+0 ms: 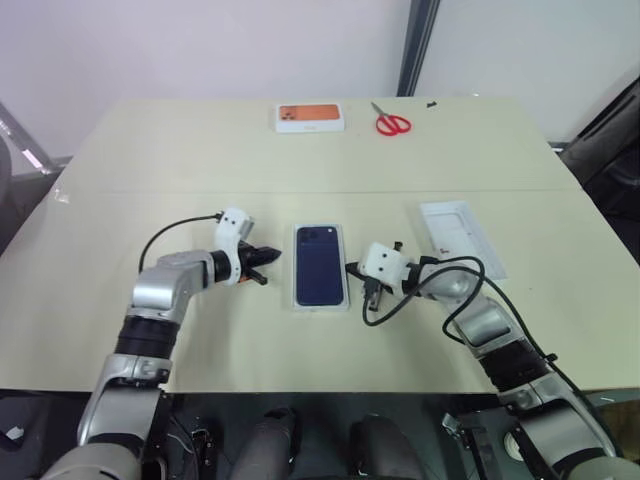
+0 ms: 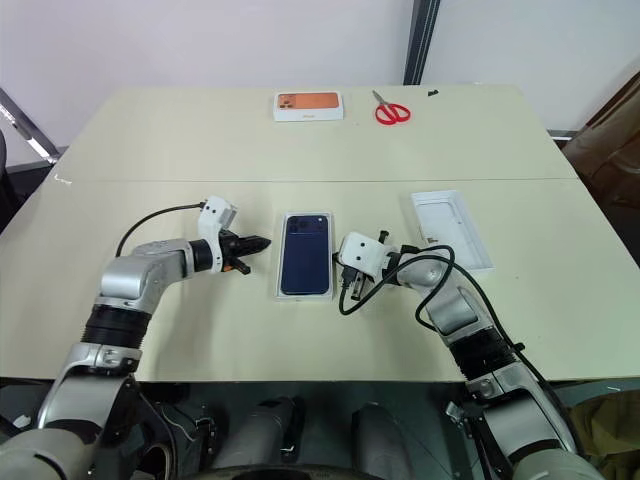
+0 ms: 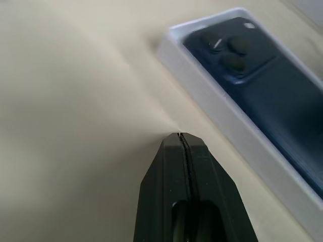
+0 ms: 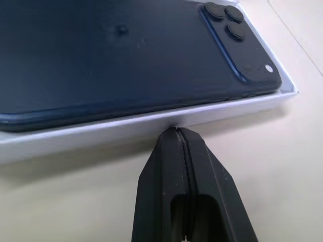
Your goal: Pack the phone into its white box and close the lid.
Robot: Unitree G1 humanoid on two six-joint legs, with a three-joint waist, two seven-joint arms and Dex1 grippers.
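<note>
I am looking down at the phone (image 1: 320, 265), which is lying back-up inside the white box (image 1: 297, 290) in the middle of the table (image 1: 200, 160), its camera cluster at the far corner nearest my left arm. My left gripper (image 1: 262, 257) is sitting just beside the box's left wall, fingers pressed together on nothing, tip a little short of the cardboard. My right gripper (image 4: 176, 132) is also closed and empty, its tip touching or all but touching the box's right wall; I cannot tell which.

The lid (image 1: 460, 238) is lying open-face up near my right arm, apart from the box. A white box with an orange top (image 1: 311, 117) and red scissors (image 1: 392, 123) are resting well away at the far edge.

I am judging the phone as seated, so the lid is the piece left to handle. It looks like thin cardboard: light, fairly stiff along its length, but its shallow walls would crush under a hard pinch, and its smooth finish may slip. I am thinking the safest hold is across one long wall near the middle, one finger inside and one outside, squeezing gently. It needs turning over before going on. The box itself is light enough to skate across the table, so steadying it from one side while the lid goes down seems wise.
</note>
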